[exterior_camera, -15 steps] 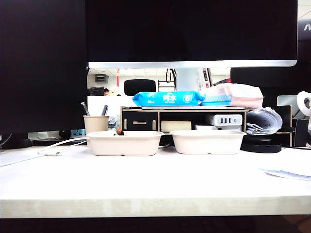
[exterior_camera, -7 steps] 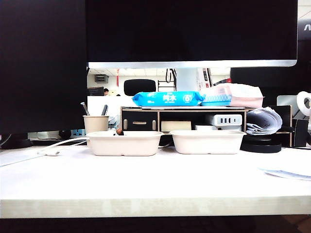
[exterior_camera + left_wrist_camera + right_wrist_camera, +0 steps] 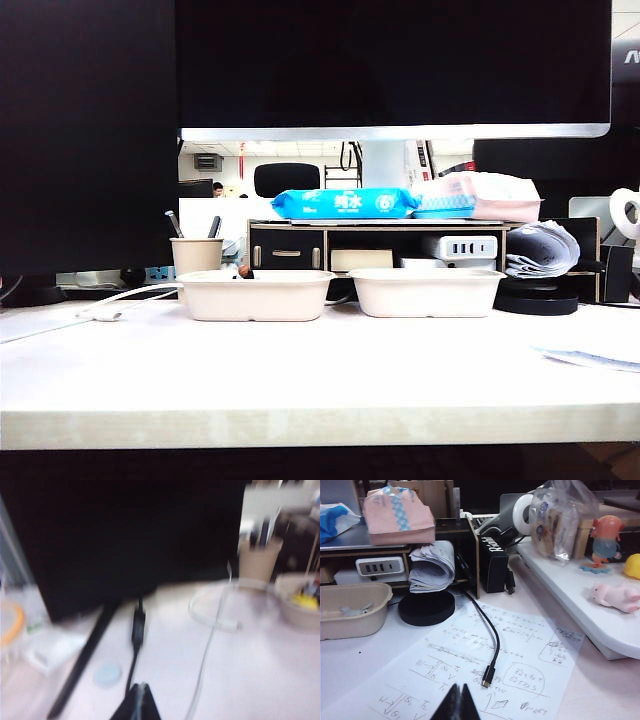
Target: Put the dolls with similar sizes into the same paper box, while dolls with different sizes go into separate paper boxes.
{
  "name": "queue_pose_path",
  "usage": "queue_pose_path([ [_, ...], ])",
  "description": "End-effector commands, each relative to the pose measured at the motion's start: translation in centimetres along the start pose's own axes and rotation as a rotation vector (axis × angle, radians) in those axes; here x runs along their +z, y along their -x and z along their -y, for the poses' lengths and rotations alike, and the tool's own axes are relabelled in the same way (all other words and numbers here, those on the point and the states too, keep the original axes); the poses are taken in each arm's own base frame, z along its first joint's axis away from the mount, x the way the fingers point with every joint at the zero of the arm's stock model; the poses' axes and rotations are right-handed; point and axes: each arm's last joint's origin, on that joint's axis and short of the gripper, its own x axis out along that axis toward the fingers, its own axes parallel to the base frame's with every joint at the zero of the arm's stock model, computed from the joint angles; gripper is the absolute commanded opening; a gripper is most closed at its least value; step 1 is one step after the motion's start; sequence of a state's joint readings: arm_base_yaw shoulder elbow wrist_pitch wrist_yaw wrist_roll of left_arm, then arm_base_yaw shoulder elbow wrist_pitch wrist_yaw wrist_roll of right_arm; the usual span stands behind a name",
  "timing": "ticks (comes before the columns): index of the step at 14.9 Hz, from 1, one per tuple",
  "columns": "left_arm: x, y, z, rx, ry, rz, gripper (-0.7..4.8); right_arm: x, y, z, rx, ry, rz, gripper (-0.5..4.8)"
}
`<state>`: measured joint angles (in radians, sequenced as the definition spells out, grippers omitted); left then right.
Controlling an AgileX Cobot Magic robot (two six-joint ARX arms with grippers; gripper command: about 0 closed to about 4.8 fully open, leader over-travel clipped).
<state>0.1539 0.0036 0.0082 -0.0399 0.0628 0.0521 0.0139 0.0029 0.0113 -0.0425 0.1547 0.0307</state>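
Two paper boxes sit side by side on the desk [image 3: 320, 380], the left paper box [image 3: 256, 296] and the right paper box [image 3: 427, 292], neither arm showing in the exterior view. Over to the left gripper [image 3: 138, 705]: its fingers are clenched together with nothing between them, low over the desk, blurred. Ahead of those fingers, well apart, a pen cup [image 3: 259, 560], and just beside it the rim of a paper box with a yellow doll [image 3: 305, 600] inside. A white cable [image 3: 212, 625] loops between. Now the right gripper [image 3: 458, 704]: fingers pressed shut, empty, above a scribbled paper sheet [image 3: 485, 675]. A black cable [image 3: 490, 645] lies just ahead. Well off to one side sits a paper box holding a tiny pale doll [image 3: 355, 611].
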Motion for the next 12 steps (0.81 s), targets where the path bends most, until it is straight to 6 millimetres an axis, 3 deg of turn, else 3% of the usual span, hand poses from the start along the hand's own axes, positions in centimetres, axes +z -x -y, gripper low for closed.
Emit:
queue_pose_path([
  [1,1.08,0.06,0.42,-0.055,-0.006,0.109,-0.02,-0.04,-0.04,-0.02,0.002,-0.004,0.012,-0.07],
  [4,1.07,0.09,1.18,-0.139,-0.006,0.109,-0.02,0.12,-0.04,-0.03,0.003,-0.007,0.029,-0.07],
  [7,1.05,0.06,0.85,-0.021,0.000,0.103,-0.02,0.15,-0.03,-0.06,0.009,-0.007,0.031,-0.07],
  [12,1.07,0.08,1.16,-0.123,-0.005,0.108,-0.02,0.00,-0.04,-0.05,0.007,-0.005,0.016,-0.07],
])
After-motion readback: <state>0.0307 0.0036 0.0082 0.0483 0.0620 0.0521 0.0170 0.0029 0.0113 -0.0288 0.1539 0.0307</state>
